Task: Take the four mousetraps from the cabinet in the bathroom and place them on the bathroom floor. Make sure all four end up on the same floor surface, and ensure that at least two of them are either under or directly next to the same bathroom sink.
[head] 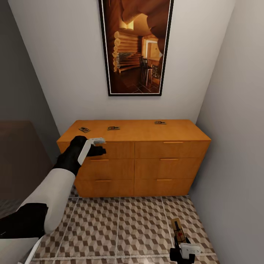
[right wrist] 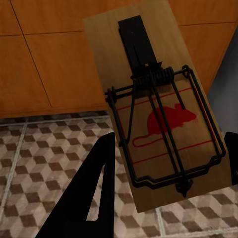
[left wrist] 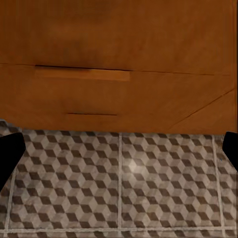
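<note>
Three mousetraps lie on top of the orange-brown cabinet (head: pixel 154 150): one at the left (head: pixel 84 129), one beside it (head: pixel 113 128), one further right (head: pixel 160 122). My left gripper (head: pixel 98 146) hangs open in front of the cabinet's upper left drawer, just below the top edge; its dark fingertips (left wrist: pixel 10 153) stand wide apart with nothing between them. High over the cube-patterned bathroom floor (head: pixel 121 227), my right gripper (head: pixel 182 249) is shut on a fourth mousetrap (right wrist: pixel 158 114), a tan board with a black spring bar and a red mouse print. The sink is out of view.
The cabinet stands in a narrow alcove between a grey wall on the left and a pale wall (head: pixel 234 146) close on the right. A framed picture (head: pixel 135 46) hangs above it. All drawers look closed. Tiled floor lies open in front of the cabinet.
</note>
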You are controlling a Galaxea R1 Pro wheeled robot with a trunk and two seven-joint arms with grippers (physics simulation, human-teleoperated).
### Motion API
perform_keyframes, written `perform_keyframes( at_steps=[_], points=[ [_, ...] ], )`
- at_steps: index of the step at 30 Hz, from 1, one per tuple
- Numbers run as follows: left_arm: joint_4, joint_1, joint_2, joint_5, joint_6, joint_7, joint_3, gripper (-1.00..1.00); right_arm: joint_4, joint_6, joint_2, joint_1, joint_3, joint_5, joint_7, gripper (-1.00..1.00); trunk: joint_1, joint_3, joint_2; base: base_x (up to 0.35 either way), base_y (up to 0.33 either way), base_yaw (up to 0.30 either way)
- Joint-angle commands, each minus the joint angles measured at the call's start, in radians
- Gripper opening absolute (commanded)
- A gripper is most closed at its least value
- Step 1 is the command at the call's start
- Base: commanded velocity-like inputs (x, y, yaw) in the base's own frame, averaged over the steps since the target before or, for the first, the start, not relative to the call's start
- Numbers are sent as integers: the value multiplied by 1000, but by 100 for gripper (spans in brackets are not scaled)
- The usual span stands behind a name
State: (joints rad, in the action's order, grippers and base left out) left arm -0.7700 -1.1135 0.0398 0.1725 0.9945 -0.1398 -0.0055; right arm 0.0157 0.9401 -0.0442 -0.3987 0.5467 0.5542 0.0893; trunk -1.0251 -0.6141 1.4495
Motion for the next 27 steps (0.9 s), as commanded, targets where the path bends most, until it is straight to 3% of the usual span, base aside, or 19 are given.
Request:
perform_keyframes(
  at_steps=[1,4,9,12,17,19,23,24,25,27],
  points=[
    [-1,-4,5,12,6,-5,-1,100,0,2,0,0,9,2,7,-100,0,-1,0,0,0,0],
    [-8,-8,11,18,14,38,-1,100,0,0,0,-1,9,1,7,-100,0,-1,0,0,0,0],
    [-65,-9,7,21,25,211,-2,100,0,-30,0,-1,9,2,6,-100,0,-1,0,0,0,0],
    [-110,-9,2,21,29,266,-3,100,0,-38,0,0,9,2,6,-100,0,-1,0,0,0,0],
    [-208,-9,-40,21,32,389,-27,100,0,-41,0,0,9,1,6,-100,0,-1,0,0,0,0],
    [-251,-9,-76,21,33,504,-89,100,0,-41,0,0,9,1,6,-100,0,-1,0,0,0,0],
    [-304,-9,-194,20,32,690,-282,100,0,-41,-1,0,9,1,6,-100,0,-1,0,0,0,0],
    [-306,-9,-210,20,32,704,-298,100,0,-41,-1,0,9,1,6,-100,0,-1,0,0,0,0],
    [-307,-9,-253,20,31,731,-330,100,0,-42,-1,-1,9,1,6,-100,0,-1,0,0,0,0],
    [-304,-9,-283,20,31,746,-346,100,0,-44,-2,0,9,1,6,-100,0,-1,0,0,0,0]
  ],
)
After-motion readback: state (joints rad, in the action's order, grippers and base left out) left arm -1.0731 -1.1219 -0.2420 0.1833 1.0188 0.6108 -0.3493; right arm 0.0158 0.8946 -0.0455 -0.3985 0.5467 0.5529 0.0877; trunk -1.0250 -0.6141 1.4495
